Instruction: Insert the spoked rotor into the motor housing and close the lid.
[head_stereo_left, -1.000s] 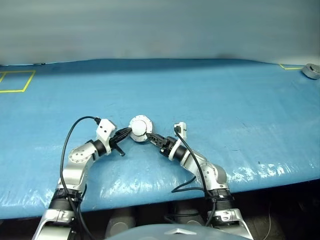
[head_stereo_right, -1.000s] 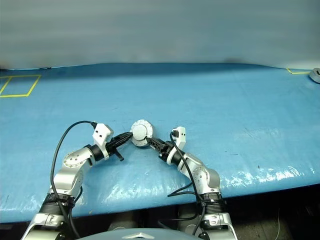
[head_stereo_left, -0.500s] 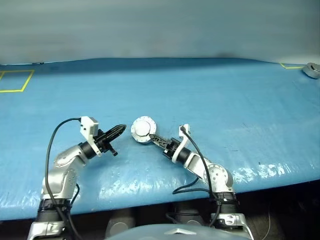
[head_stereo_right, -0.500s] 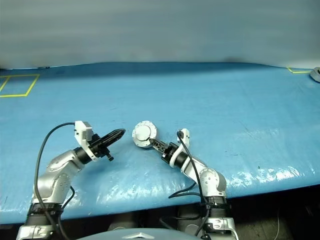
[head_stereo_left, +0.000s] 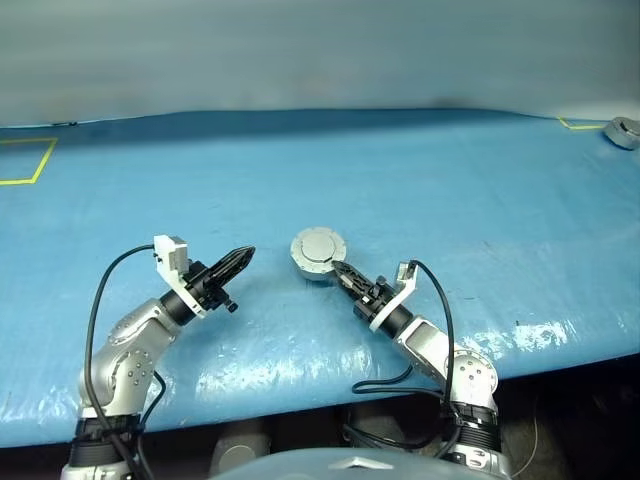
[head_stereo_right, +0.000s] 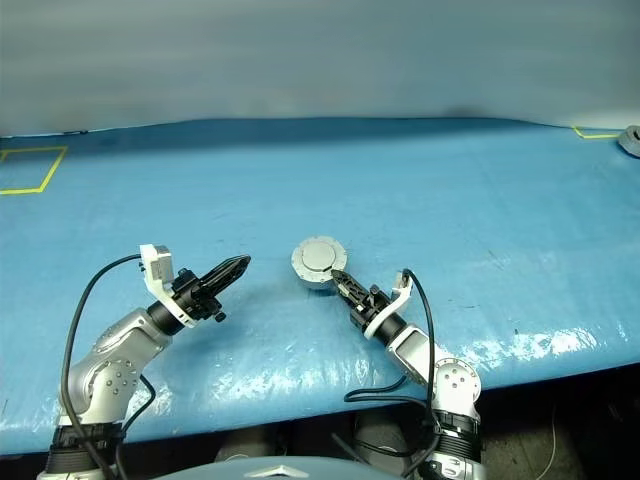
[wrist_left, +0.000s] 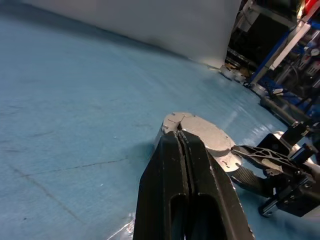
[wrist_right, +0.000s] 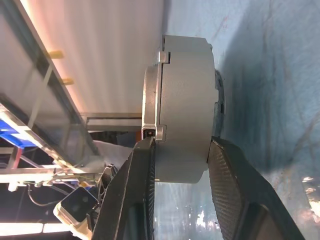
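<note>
Our right gripper (head_stereo_left: 345, 273) clamps the round silver-grey metal motor housing (head_stereo_left: 317, 254), lid closed, mid-table just above the blue sheet (head_stereo_left: 450, 190), carrying it; our left gripper (head_stereo_left: 240, 261), fingers together, hovers left.

Left gripper (head_stereo_left: 246, 254) is pressed shut, empty, pointing across toward the right one. Right gripper (head_stereo_left: 338, 268) reaches forward and leftward, its fingers (wrist_right: 137, 200) clamped on the housing (head_stereo_left: 318, 252).
</note>
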